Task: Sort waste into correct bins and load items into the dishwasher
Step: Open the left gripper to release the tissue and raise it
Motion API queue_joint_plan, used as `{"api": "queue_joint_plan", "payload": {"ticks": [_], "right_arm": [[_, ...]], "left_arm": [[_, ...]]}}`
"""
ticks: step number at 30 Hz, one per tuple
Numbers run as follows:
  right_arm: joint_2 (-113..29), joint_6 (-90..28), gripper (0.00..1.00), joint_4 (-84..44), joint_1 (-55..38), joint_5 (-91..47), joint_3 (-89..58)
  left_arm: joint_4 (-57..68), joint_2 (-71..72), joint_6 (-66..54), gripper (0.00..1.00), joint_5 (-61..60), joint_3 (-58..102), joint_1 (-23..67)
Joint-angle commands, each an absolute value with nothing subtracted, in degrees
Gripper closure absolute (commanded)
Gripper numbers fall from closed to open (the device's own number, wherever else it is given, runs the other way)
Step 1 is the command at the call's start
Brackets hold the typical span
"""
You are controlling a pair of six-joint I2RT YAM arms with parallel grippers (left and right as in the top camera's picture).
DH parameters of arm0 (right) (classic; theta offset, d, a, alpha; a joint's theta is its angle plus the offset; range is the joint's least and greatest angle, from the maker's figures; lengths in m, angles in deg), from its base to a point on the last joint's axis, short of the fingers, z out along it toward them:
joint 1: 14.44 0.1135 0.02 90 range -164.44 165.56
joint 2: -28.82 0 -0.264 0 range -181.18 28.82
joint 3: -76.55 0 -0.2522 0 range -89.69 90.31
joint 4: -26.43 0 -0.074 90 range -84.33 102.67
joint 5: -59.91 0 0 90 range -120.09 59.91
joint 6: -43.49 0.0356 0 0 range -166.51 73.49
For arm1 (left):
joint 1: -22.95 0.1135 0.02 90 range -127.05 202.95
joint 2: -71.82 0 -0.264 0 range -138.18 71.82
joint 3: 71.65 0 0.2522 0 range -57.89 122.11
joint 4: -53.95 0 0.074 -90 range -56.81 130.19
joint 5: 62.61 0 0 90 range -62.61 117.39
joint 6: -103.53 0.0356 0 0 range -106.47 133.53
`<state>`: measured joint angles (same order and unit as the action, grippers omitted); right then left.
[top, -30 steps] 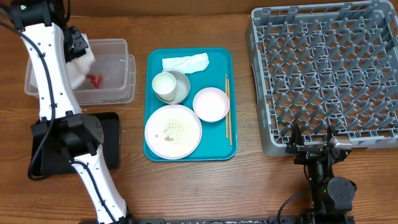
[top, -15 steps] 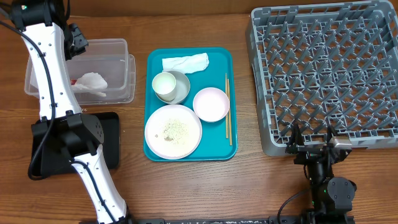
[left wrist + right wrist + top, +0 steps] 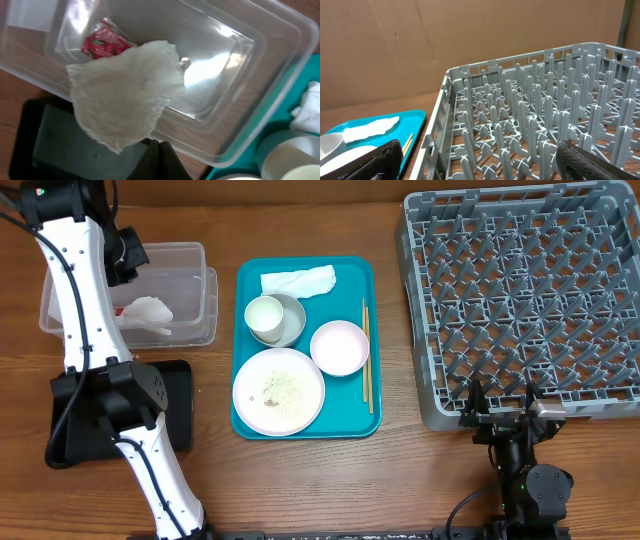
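**tubwatcher:** ok so how wide is the left gripper opened? It's seen over the back-left part of the clear tub, but from overhead only a dark lump can be made out.

**rackfan:** it's shut tbh. In the left wrist view only a dark wedge of it is shown at the bottom edge, with no gap between the fingers. Nothing is seen pinched in it. The crumpled napkin is found lying in the tub, apart from the gripper when viewed from overhead. The red wrapper scrap is tucked just behind it, touching it.

**tubwatcher:** and the right gripper?

**rackfan:** spread wide, nothing held. It's parked well above the surface, just in front of the dish rack, with the rack's pegs framed between the two fingers.

**tubwatcher:** rest of the stuff?

**rackfan:** all sat on the teal tray. A second napkin is laid along the back edge and the white cup is set in the pale grey bowl. The pinkish bowl is placed beside that, and the white plate is dotted with rice grains. The black tray is positioned in front of the tub, partly covered by the arm's base.
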<state>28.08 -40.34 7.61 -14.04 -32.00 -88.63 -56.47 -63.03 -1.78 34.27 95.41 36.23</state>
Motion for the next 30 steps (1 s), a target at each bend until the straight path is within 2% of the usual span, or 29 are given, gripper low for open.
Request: {"api": "queue_joint_plan", "payload": {"ticks": [1, 5, 10, 16, 21, 30], "right_arm": [[28.7, -40.6, 0.0, 8.0, -13.8, -32.4, -89.2], [28.7, -40.6, 0.0, 8.0, -13.8, -32.4, -89.2], [28.7, -40.6, 0.0, 8.0, -13.8, -32.4, -89.2], [28.7, -40.6, 0.0, 8.0, -13.8, -32.4, -89.2], [28.7, -40.6, 0.0, 8.0, -13.8, -32.4, -89.2], [28.7, -40.6, 0.0, 8.0, -13.8, -32.4, -89.2]], "left_arm": [[-56.6, -62.5, -2.7, 0.96, 39.3, 95.2, 37.2], [-56.6, -60.3, -1.3, 0.96, 33.8, 95.2, 37.6], [-56.6, -53.0, -0.2, 0.96, 37.4, 90.4, 37.7], [-56.6, -44.8, -3.5, 0.96, 39.0, 76.0, 39.4], [-56.4, -44.2, -9.0, 0.96, 38.3, 64.9, 40.6], [-41.7, -44.5, -8.9, 0.96, 38.5, 51.7, 40.6]]}}
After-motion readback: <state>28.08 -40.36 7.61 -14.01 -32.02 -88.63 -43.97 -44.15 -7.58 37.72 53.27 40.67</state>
